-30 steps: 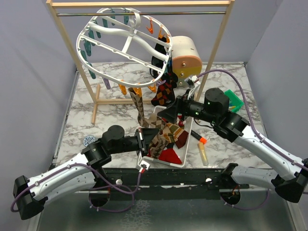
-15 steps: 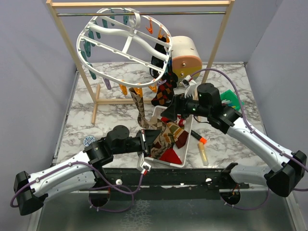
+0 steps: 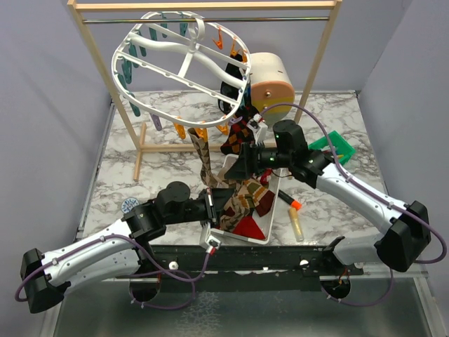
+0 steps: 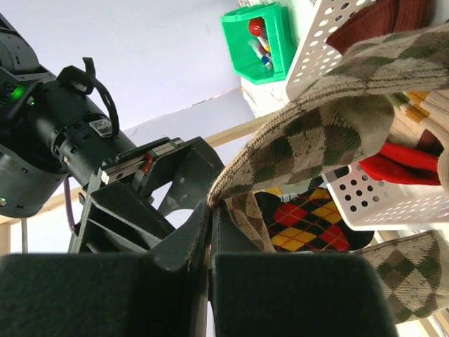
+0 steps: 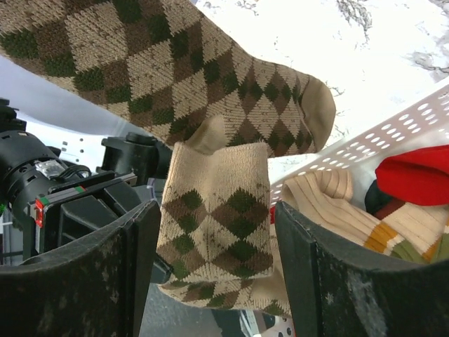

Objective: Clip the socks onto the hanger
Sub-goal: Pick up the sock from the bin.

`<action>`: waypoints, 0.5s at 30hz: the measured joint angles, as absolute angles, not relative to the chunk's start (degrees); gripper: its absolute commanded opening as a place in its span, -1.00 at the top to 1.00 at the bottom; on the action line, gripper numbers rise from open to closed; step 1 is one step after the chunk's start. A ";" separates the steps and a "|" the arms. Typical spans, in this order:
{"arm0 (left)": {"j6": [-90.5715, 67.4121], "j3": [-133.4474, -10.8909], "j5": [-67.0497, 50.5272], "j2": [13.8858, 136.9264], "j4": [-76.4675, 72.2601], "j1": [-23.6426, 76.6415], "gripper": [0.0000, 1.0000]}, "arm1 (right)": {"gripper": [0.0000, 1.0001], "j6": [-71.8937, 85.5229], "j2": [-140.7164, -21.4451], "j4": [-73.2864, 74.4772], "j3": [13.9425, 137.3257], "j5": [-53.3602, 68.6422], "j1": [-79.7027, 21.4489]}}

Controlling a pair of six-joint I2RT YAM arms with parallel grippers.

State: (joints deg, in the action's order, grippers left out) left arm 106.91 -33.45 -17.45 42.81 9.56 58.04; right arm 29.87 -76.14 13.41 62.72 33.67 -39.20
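A tan argyle sock is pinched at its edge by the pressed-together left tool and held above the white basket. This presents the sock's folded end between the spread jaws of the right tool, probably for a handover. The hanger is hung beyond both tools.

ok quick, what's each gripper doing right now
left gripper: closed on the tan argyle sock
right gripper: open, fingers either side of that sock

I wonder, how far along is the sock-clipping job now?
Done: some socks hang from the hanger. In hand: the left gripper pinches a tan argyle sock above the basket; the open right gripper straddles it. Left: clipping it, plus the socks in the basket.
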 measured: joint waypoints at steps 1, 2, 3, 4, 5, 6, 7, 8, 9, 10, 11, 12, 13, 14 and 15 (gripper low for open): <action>107.04 -33.67 -17.43 42.85 9.58 58.04 1.00 | -0.40 29.95 -76.31 13.26 62.67 34.11 -39.20; 107.18 -33.89 -17.39 42.92 9.58 58.08 1.00 | -0.39 30.00 -76.40 13.06 62.61 34.41 -39.20; 107.24 -34.09 -17.39 43.00 9.56 58.13 1.00 | -0.37 30.00 -76.49 12.93 62.46 34.65 -39.20; 107.39 -34.30 -17.39 43.16 9.54 58.15 1.00 | -0.35 30.00 -76.55 12.91 62.30 34.89 -39.20; 107.48 -34.41 -17.39 43.24 9.54 58.15 1.00 | -0.32 30.02 -76.66 12.91 62.15 35.22 -39.20; 107.61 -34.46 -17.34 43.33 9.56 58.15 1.00 | -0.29 30.00 -76.86 12.91 62.02 35.51 -39.20; 107.77 -34.50 -17.34 43.53 9.56 58.15 1.00 | -0.25 30.00 -77.12 12.93 61.89 35.77 -39.20; 107.87 -34.59 -17.34 43.66 9.58 58.15 1.00 | -0.20 30.00 -77.41 12.95 61.78 36.01 -39.20; 107.96 -34.72 -17.32 43.83 9.58 58.15 1.00 | -0.13 29.98 -77.73 12.99 61.73 36.29 -39.20; 108.03 -34.83 -17.30 43.94 9.58 58.15 1.00 | -0.05 29.98 -78.00 12.99 61.69 36.60 -39.20; 108.09 -34.94 -17.30 44.01 9.56 58.15 1.00 | 0.04 29.95 -78.13 12.99 61.63 36.88 -39.20; 108.12 -35.03 -17.30 44.05 9.56 58.15 1.00 | 0.14 30.00 -78.22 13.02 61.54 37.12 -39.20; 108.14 -35.03 -17.30 44.05 9.54 58.15 1.00 | 0.24 29.98 -78.22 13.02 61.49 37.32 -39.20; 108.18 -35.03 -17.30 44.07 9.56 58.15 1.00 | 0.33 30.00 -78.22 13.02 61.49 37.47 -39.20; 108.20 -35.03 -17.30 44.10 9.54 58.15 1.00 | 0.48 29.98 -78.22 12.97 61.49 37.63 -39.18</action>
